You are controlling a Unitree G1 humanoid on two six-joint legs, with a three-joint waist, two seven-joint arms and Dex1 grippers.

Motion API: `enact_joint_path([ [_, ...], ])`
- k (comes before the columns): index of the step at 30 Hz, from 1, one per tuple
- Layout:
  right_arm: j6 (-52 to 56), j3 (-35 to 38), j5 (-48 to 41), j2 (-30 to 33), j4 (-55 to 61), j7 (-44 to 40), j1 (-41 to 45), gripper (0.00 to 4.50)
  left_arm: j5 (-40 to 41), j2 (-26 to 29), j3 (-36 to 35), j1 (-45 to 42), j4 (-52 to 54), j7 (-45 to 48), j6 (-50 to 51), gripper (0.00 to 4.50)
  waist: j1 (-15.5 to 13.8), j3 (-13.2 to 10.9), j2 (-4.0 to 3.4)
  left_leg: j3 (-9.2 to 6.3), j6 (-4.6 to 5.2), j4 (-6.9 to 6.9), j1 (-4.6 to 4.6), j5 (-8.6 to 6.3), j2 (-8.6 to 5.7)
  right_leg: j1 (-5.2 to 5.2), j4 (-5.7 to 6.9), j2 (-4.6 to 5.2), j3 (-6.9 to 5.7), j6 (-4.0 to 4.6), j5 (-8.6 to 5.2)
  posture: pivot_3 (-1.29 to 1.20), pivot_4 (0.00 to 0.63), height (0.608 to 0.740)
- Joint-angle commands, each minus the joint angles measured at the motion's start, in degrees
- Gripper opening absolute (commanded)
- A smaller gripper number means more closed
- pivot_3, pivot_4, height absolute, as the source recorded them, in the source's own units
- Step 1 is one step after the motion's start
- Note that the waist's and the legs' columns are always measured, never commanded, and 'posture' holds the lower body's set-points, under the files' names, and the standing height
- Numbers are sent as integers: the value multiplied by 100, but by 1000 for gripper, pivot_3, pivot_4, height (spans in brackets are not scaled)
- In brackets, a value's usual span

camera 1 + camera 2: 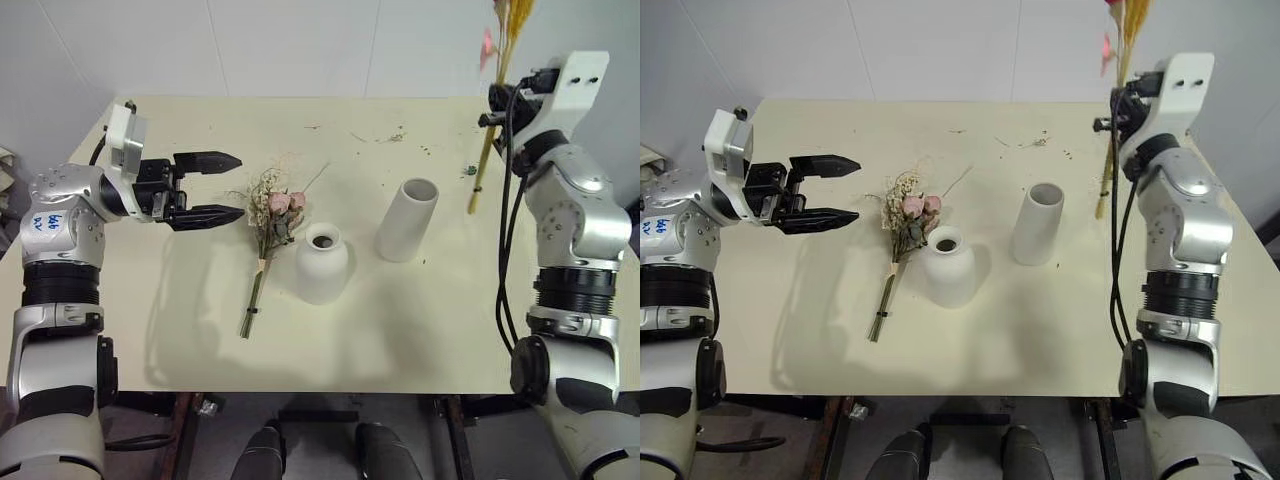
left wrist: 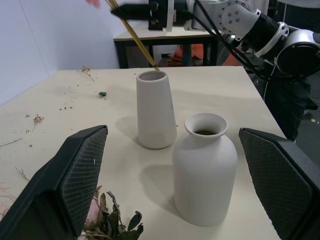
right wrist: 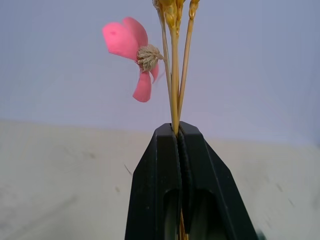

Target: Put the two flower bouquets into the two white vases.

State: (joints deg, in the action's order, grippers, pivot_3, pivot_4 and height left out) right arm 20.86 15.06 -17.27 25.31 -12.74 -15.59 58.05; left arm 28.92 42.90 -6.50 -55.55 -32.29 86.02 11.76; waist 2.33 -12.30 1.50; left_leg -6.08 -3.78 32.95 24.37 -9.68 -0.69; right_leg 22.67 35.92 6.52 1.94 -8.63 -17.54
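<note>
My right gripper (image 3: 176,131), clamped on the wheat bundle (image 1: 487,160), holds it beyond the tall vase (image 1: 407,219); next I must bring its stems over that mouth. Left gripper (image 1: 222,187) jaws stand apart.

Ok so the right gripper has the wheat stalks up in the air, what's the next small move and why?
Probably carry the wheat bundle left until its lower end hangs over the tall vase. The right gripper is shut on the stalks, held clear of the table, and their tip sits to the right of that open mouth.

A cream table (image 1: 420,330) carries scattered plant crumbs (image 1: 392,136).
</note>
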Motion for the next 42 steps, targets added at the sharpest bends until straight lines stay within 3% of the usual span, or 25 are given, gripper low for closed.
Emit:
enact_joint_path([
  [1,-517,-55,17,-36,183,-57,472,41,61,80,-52,-129,83,459,-52,4500,1,-1,-2,0,0,0,0,0,0,1,1,0,0,0,0,0,150,740],
  [9,-287,-63,-337,-385,421,60,884,41,115,170,-144,103,285,347,1,4500,57,-1,-2,0,0,-2,0,0,4,4,5,-2,1,2,-1,0,150,740],
  [29,-531,-293,-433,-882,678,-183,-411,41,167,273,-435,467,708,78,174,4500,83,-1,-2,0,0,-1,-2,0,12,6,12,-13,7,6,-3,0,150,740],
  [42,-398,-484,-619,-1202,1183,-200,-750,41,138,270,-477,479,723,38,191,4500,73,-1,-2,0,0,-1,-10,0,27,4,16,-30,11,12,-2,0,150,740],
])
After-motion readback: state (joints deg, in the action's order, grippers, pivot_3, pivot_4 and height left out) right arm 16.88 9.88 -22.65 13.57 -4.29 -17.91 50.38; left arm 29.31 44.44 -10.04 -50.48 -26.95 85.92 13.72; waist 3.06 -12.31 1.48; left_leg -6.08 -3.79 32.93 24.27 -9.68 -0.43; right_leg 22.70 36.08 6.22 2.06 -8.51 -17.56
